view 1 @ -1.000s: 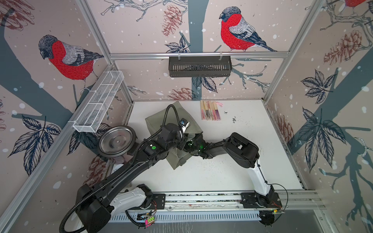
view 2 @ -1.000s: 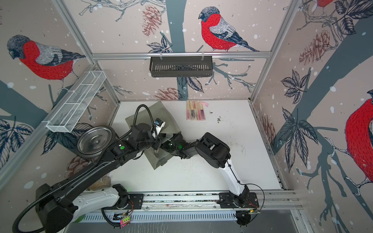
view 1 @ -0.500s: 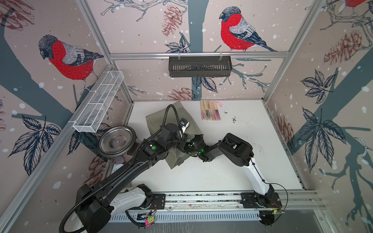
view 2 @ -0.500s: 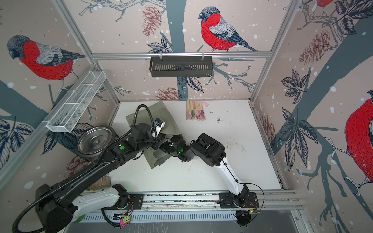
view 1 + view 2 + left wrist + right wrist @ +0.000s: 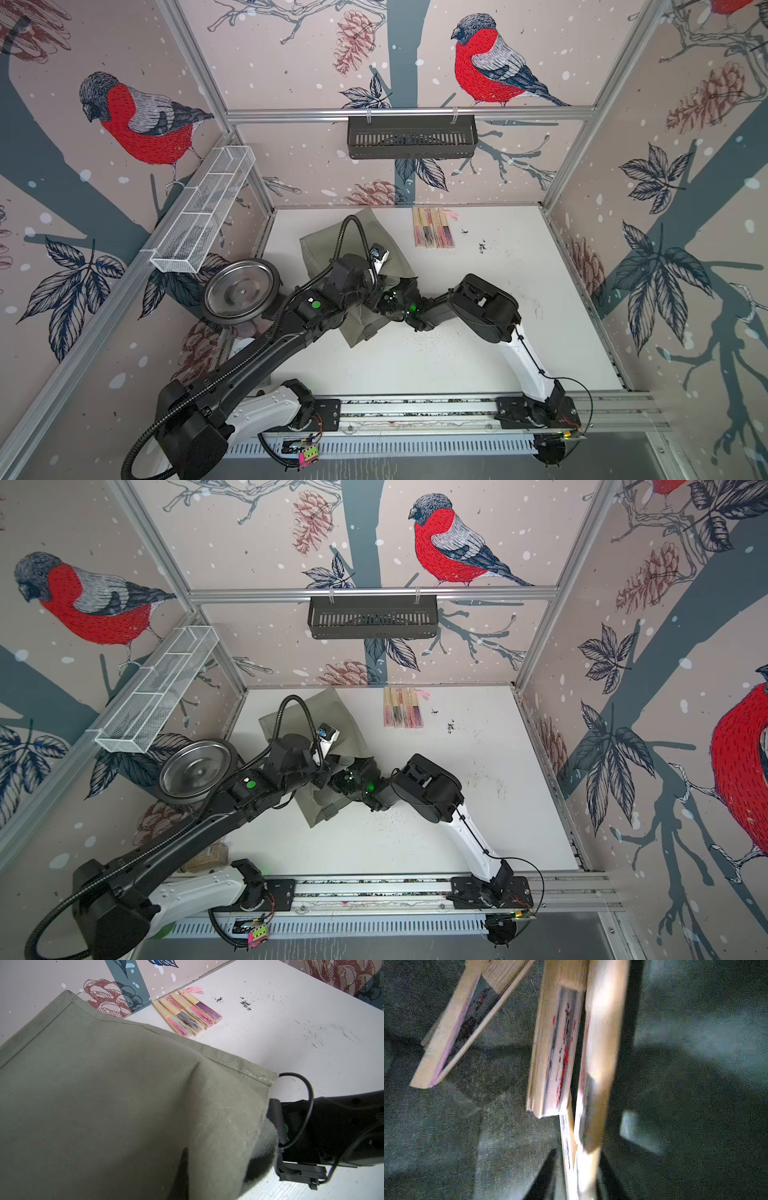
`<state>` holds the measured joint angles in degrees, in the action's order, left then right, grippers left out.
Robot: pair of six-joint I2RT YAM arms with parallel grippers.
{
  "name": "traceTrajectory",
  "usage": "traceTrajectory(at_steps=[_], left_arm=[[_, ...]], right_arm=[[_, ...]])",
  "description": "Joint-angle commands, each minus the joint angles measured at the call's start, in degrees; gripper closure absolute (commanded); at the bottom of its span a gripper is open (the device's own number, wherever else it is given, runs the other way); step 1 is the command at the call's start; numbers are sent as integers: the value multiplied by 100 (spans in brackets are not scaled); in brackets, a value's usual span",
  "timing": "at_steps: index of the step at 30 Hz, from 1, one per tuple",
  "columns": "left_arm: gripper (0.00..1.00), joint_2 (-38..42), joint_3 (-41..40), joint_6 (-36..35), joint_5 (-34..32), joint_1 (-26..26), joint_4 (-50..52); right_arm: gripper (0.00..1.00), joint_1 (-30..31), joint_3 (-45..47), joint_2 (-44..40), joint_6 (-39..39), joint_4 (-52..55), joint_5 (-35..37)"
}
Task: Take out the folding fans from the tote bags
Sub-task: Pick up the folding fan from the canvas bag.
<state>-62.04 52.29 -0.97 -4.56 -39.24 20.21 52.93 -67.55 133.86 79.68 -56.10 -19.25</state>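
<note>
The olive tote bag (image 5: pixel 328 249) (image 5: pixel 291 721) lies on the white table, and its cloth fills the left wrist view (image 5: pixel 104 1084). My left gripper is shut on the bag's cloth near the mouth, with its jaws hidden under the fabric. My right gripper (image 5: pixel 579 1178) is inside the bag, part open at a pale bamboo folding fan (image 5: pixel 593 1084). Two more fans lie in there, one beside that fan (image 5: pixel 556 1053) and one further off (image 5: pixel 454 1032). Several folding fans (image 5: pixel 432 232) (image 5: pixel 402 713) (image 5: pixel 187 1016) lie side by side by the back wall.
A black slotted basket (image 5: pixel 411 137) hangs on the back rail. A white wire-mesh tray (image 5: pixel 203 208) hangs on the left wall above a metal bowl (image 5: pixel 239 291). Dark crumbs (image 5: pixel 482 245) dot the table right of the fans.
The right arm's elbow has drawn a little closer to the bag, with its wrist still in the mouth. The left arm and the bag have stayed put.
</note>
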Motion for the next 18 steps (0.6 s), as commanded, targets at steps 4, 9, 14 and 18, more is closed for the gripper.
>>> traceTrajectory(at_steps=[4, 9, 14, 18], left_arm=[[100, 1, 30, -35, 254, -31, -138], [100, -34, 33, -39, 227, -31, -132], [100, -19, 5, -28, 168, -31, -142], [100, -35, 35, -43, 177, -31, -115]], right_arm=[[68, -63, -307, 397, 108, 233, 3], [83, -86, -331, 437, 114, 120, -114], [90, -91, 37, 6, -125, 152, 22], [91, -95, 425, -448, -246, 133, 33]])
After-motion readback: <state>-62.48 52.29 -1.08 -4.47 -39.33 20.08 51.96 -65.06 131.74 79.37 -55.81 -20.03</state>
